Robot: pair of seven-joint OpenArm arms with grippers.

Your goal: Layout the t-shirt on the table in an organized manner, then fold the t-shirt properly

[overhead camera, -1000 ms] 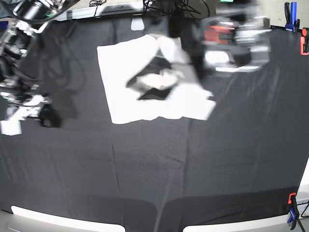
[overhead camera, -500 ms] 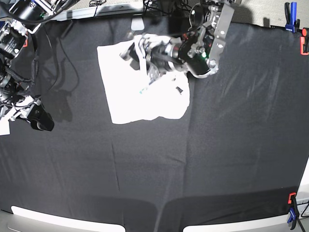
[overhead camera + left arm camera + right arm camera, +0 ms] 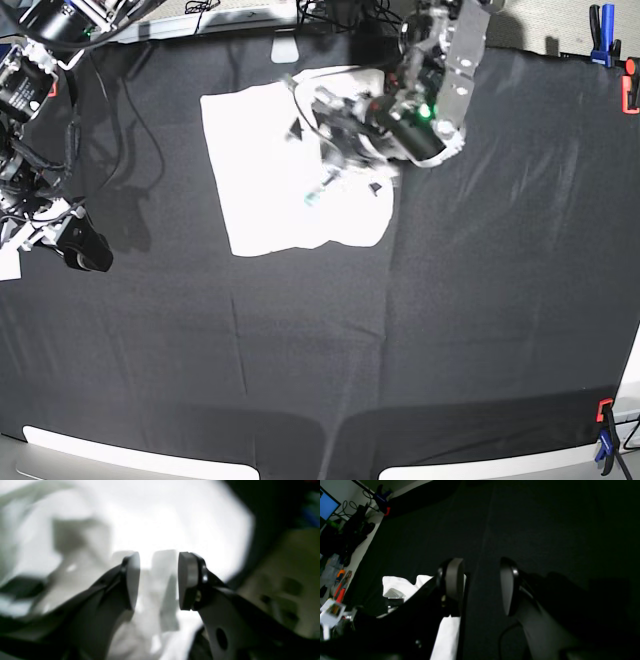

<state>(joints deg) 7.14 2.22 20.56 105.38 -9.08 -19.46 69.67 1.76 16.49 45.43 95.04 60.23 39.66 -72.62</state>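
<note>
- The t-shirt lies on the table toward the far edge, left of centre in the base view, a mostly flat white patch with its right side rumpled under the left arm.
- The left arm reaches in from the far edge and angles down over the shirt's right portion; its wrist points toward the base view's left.
- The left gripper hangs over bunched white cloth, its jaws parted with a clear gap between the pads. Blurred fabric shows through that gap, and I cannot tell whether the pads touch it.
- The right arm sits folded at the base view's left edge, well apart from the shirt, with its end high over bare black cloth.
- The right gripper has its jaws spread, with only dark tablecloth between them.
- In the right wrist view, a bit of white cloth shows behind the near finger.
- Blue and red clamps grip the table's far right corner.
</note>
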